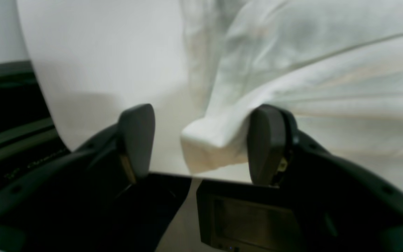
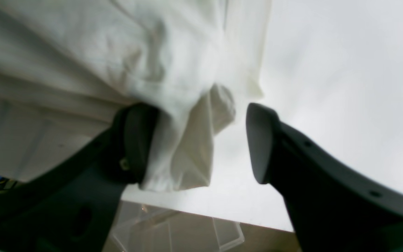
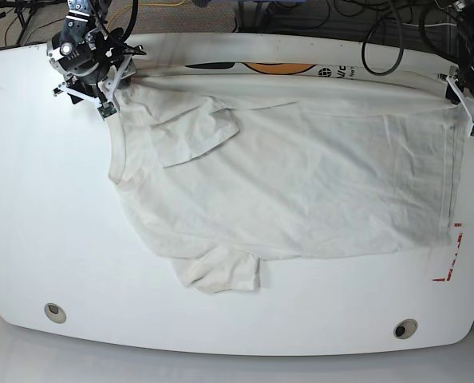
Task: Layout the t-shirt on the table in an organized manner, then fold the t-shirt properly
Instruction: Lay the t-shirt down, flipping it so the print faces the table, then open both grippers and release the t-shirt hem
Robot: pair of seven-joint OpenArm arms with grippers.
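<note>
On the left of the base view, the right gripper (image 3: 108, 94) sits at the far-left corner of the t-shirt (image 3: 301, 175), by the shoulder. Its wrist camera shows the jaws spread wide: a bunched fold of the white cloth (image 2: 184, 150) lies against the left finger pad (image 2: 136, 140), while the right finger pad (image 2: 259, 140) stands clear of the cloth with bare table (image 2: 345, 87) behind it. Nothing is pinched.

The t-shirt lies spread across the middle of the table (image 3: 45, 223), mostly flat and wrinkled, collar toward the left, hem toward the right. One sleeve (image 3: 195, 128) is folded onto the body near the top left; the other sleeve (image 3: 221, 271) sticks out at the near edge. Along the far edge the cloth is turned over, showing a strip of orange graphic and black print (image 3: 281, 69).

A red tape mark (image 3: 452, 255) sits near the hem, and two round holes (image 3: 55, 312) lie near the front edge.

On the right, the left gripper (image 3: 470, 108) is at the far-right corner of the hem. Its wrist view shows the jaws wide apart, a thick rolled hem corner (image 1: 208, 140) between them, lying against the right pad (image 1: 266, 143) and apart from the left pad (image 1: 136, 140).
</note>
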